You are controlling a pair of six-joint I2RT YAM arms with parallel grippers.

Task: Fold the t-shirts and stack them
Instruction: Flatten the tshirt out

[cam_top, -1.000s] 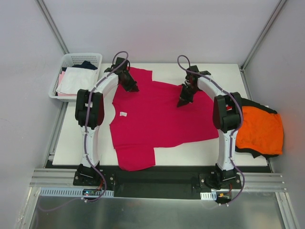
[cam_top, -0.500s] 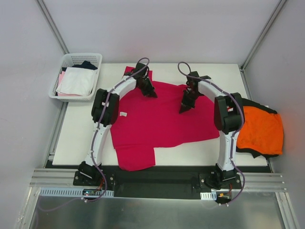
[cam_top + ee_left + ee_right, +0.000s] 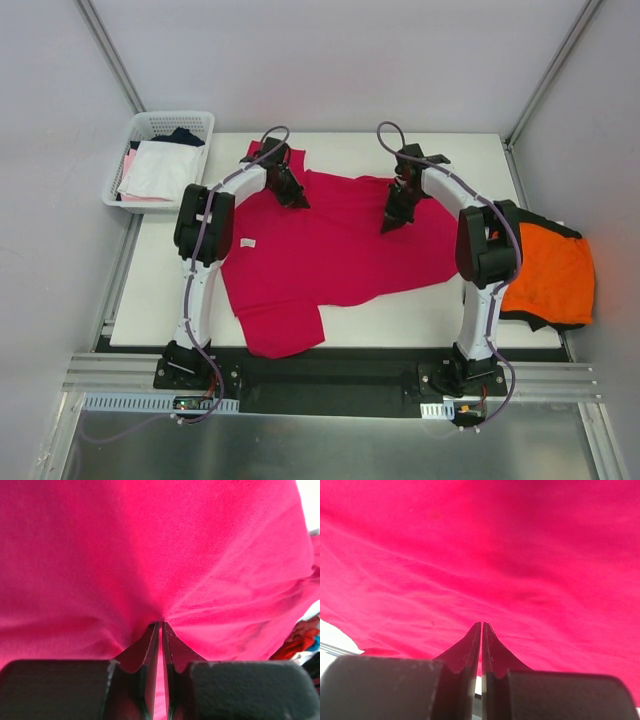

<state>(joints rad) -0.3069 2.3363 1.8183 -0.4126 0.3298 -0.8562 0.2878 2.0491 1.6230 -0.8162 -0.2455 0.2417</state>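
Left end effector (image 3: pixel 295 198) pinches t-shirt (image 3: pixel 340 245); white table (image 3: pixel 160 285).

Two arms in mirrored pose. The left arm (image 3: pixel 196 225) and right arm (image 3: pixel 485 245) rise from bases at the near edge, elbows out, forearms arching toward the far side and inward. The wrists pitch downward. The fingers of the left gripper (image 3: pixel 296 199) are pressed together, pinching a gathered fold of the crimson t-shirt (image 3: pixel 330 250). The right gripper (image 3: pixel 388 224), well apart from it, is likewise closed, but empty, above that cloth.
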